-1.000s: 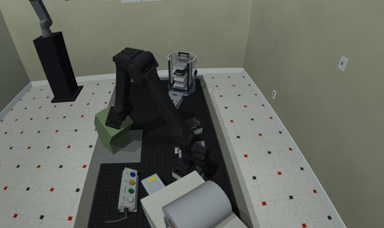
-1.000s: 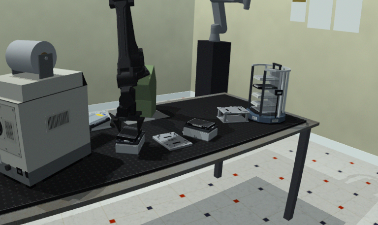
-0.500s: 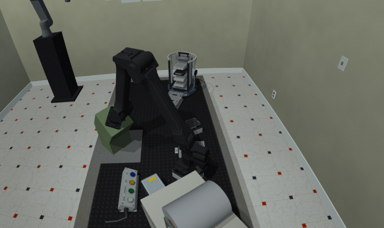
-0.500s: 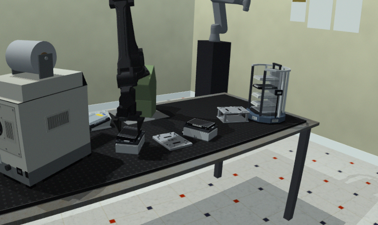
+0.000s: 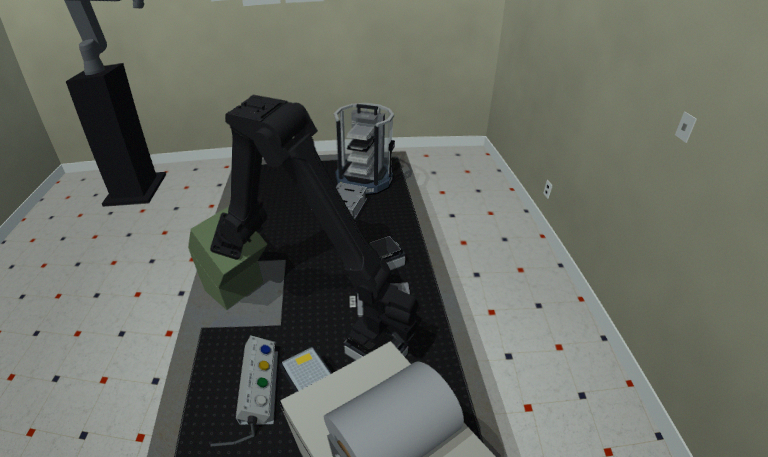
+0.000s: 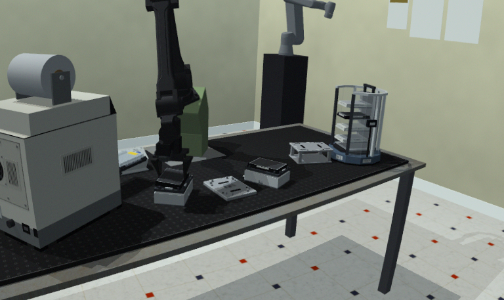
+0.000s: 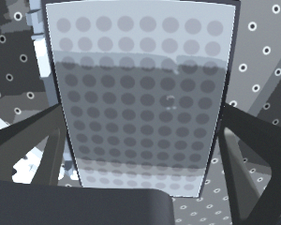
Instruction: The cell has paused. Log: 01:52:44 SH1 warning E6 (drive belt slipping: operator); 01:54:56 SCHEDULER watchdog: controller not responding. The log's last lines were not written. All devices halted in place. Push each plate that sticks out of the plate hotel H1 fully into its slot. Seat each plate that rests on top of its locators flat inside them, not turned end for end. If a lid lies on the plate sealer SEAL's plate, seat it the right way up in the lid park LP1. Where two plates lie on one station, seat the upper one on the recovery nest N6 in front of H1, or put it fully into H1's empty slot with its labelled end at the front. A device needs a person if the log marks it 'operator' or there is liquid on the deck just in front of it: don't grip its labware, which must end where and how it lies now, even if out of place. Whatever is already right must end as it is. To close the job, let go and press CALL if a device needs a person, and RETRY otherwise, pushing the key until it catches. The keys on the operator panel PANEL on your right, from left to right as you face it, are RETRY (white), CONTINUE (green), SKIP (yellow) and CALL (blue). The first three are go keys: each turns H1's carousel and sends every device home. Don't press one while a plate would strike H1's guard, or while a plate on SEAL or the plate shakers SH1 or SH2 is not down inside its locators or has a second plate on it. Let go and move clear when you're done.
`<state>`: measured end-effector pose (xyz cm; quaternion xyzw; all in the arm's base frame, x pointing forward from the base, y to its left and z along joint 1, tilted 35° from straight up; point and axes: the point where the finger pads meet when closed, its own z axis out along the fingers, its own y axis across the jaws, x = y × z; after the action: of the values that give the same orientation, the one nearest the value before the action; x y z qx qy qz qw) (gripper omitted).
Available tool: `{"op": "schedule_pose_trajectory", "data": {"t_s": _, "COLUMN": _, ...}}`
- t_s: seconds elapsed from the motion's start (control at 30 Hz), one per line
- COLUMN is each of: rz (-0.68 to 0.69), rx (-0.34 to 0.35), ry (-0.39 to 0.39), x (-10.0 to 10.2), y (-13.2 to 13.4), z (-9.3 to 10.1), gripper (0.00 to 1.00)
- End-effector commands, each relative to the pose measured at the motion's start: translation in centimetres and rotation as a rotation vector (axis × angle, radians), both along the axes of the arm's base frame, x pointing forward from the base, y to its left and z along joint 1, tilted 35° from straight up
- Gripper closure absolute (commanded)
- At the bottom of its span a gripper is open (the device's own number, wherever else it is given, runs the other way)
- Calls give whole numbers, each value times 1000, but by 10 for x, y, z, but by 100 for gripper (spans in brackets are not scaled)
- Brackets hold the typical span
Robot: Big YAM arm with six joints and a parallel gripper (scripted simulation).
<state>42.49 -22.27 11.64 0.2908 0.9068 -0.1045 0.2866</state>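
Observation:
My gripper [image 6: 171, 173] [image 7: 141, 112] is shut on the sides of a dark-rimmed, clear-topped plate [image 6: 172, 178] [image 7: 142, 155] at the left white shaker [image 6: 168, 197]. I cannot tell whether the plate touches its locators. Another dark plate [image 6: 267, 164] is on the other shaker [image 6: 264, 178]; its seating is unclear. A plate with a yellow patch [image 5: 308, 371] [image 6: 134, 159] is in front of the sealer. The hotel H1 [image 5: 362, 187] [image 6: 354, 158] holds several plates, one black [image 6: 353, 115]. The nest [image 6: 310, 146] before it bears no plate. The panel [image 5: 245, 381] has white, green, yellow and blue keys.
A low grey holder [image 6: 239, 192] without a plate lies between the shakers. The big sealer [image 5: 351, 373] [image 6: 75, 172] with its roll stands close to the gripper. A green block [image 5: 220, 254] [image 6: 200, 122] stands beside the arm.

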Motion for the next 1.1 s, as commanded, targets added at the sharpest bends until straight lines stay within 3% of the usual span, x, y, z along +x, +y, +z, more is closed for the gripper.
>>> {"op": "schedule_pose_trajectory", "data": {"t_s": 0.0, "rz": 2, "rx": 7, "ry": 29, "x": -3, "y": -4, "z": -8, "gripper": 18}}
{"op": "schedule_pose_trajectory", "data": {"t_s": 0.37, "rz": 2, "rx": -8, "ry": -3, "x": -5, "y": -3, "z": 10, "gripper": 18}}
{"op": "schedule_pose_trajectory", "data": {"t_s": 1.07, "rz": 6, "rx": -5, "ry": 6, "x": -8, "y": 0, "z": 10, "gripper": 18}}
